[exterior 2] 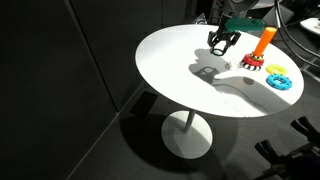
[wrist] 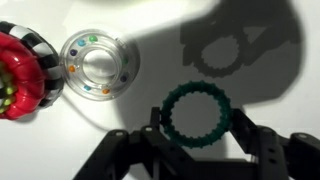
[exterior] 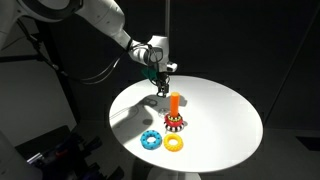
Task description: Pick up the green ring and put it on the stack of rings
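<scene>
In the wrist view the green ring (wrist: 197,86), thin and toothed, sits between the two fingers of my gripper (wrist: 197,125), which touch it on both sides. Its shadow falls apart from it on the white table, so it hangs above the surface. In both exterior views my gripper (exterior: 162,88) (exterior 2: 222,40) hovers over the table, a short way from the stack of rings: an upright orange peg (exterior: 175,105) (exterior 2: 265,42) with a red spotted ring (exterior: 176,124) (exterior 2: 252,62) at its base. The red ring also shows at the left edge of the wrist view (wrist: 20,75).
A clear ring with coloured beads (wrist: 100,67) lies on the table between the gripper and the red ring. A yellow ring (exterior: 174,143) (exterior 2: 275,70) and a blue toothed ring (exterior: 151,139) (exterior 2: 282,82) lie beyond the stack on the round white table (exterior: 230,110) (exterior 2: 170,60).
</scene>
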